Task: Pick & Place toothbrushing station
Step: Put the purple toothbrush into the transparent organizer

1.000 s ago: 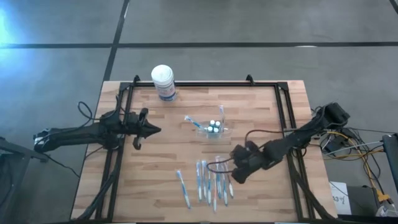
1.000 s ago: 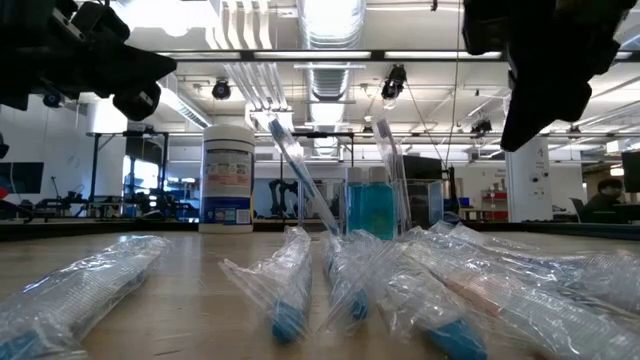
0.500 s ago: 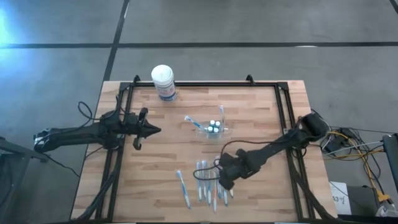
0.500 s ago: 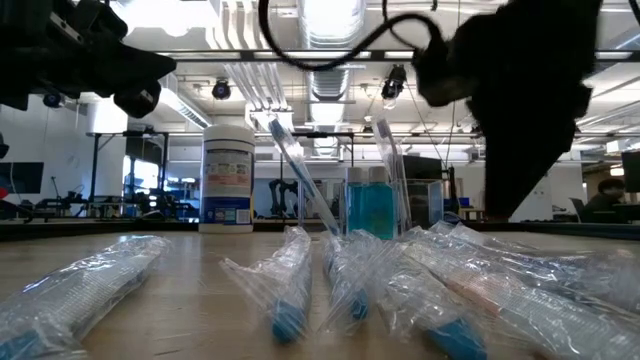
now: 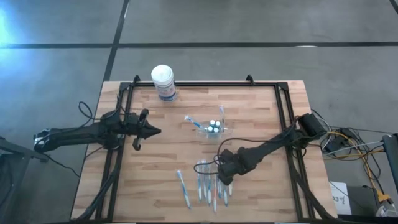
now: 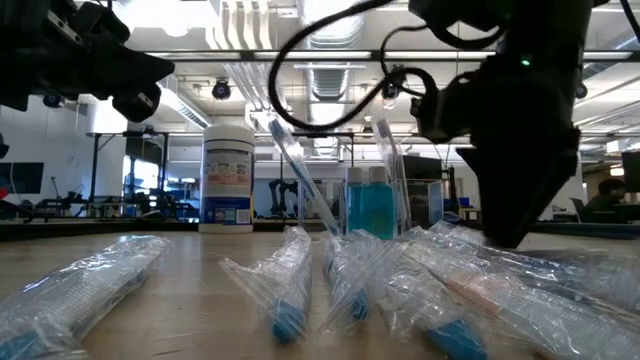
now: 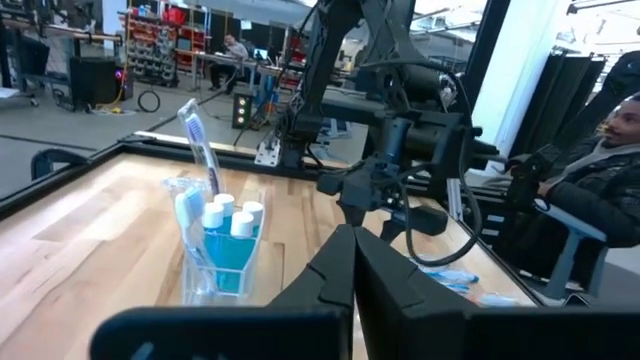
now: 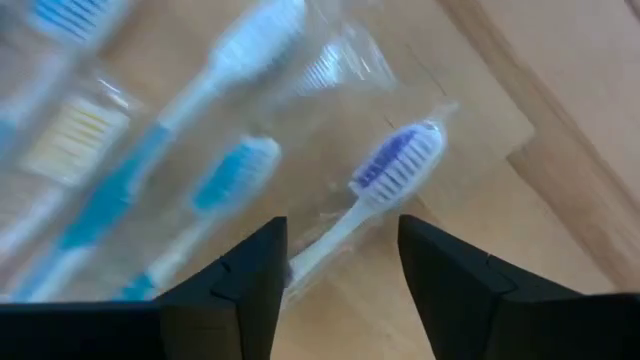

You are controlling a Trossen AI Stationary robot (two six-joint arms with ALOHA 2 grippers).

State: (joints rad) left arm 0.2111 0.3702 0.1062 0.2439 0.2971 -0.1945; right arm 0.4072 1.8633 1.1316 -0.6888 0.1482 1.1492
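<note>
Toothbrushing station [image 5: 213, 128]: mid-table, upright, holding toothbrushes, ungrasped. Right gripper [image 5: 224, 178]: fingers spread, low over wrapped toothbrushes [image 5: 205, 182] at the near edge, grasping nothing. Left gripper [image 5: 155, 130]: clenched empty, left of station.

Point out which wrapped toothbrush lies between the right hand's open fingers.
The purple-bristled wrapped toothbrush, framed by the right hand; its neighbours have blue or yellowish heads and lie off to one side.

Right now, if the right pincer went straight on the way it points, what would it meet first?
Most likely the wrapped toothbrush with the purple-blue bristles, lying between the right pincer's open jaws, among the bagged toothbrushes on the table; depth is unclear.
</note>
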